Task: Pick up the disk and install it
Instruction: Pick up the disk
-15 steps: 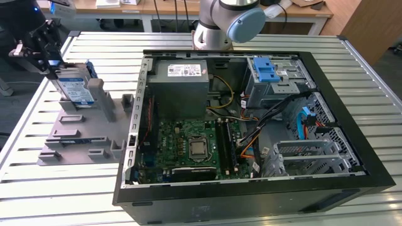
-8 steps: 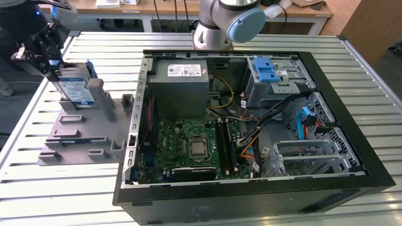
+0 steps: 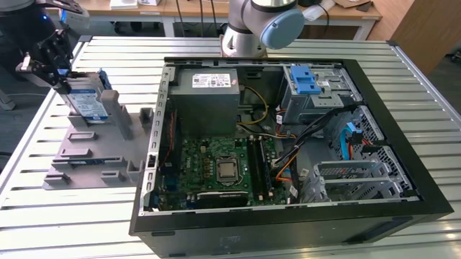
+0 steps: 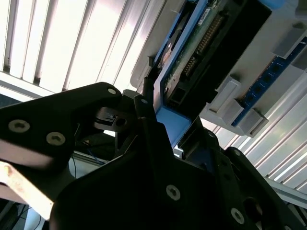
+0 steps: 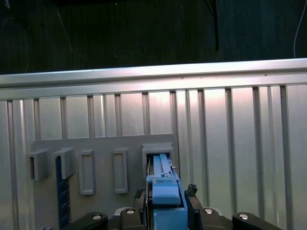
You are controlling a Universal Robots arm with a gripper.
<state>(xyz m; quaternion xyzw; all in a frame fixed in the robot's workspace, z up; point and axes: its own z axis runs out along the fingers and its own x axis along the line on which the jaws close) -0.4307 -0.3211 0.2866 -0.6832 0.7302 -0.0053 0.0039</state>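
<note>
Your gripper has its fingers closed on the blue bracket along the upper edge of the disk, pinching it from both sides. You'll find the disk standing upright on edge in a slot of the grey holder block, at the block's end nearest the table edge where the arm is mounted. The block lies along the table's edge at the exterior view's left, just beside the open computer case.

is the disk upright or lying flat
Upright: the disk stands on edge at the grey holder, with the gripper shut on its blue-framed edge.
</note>
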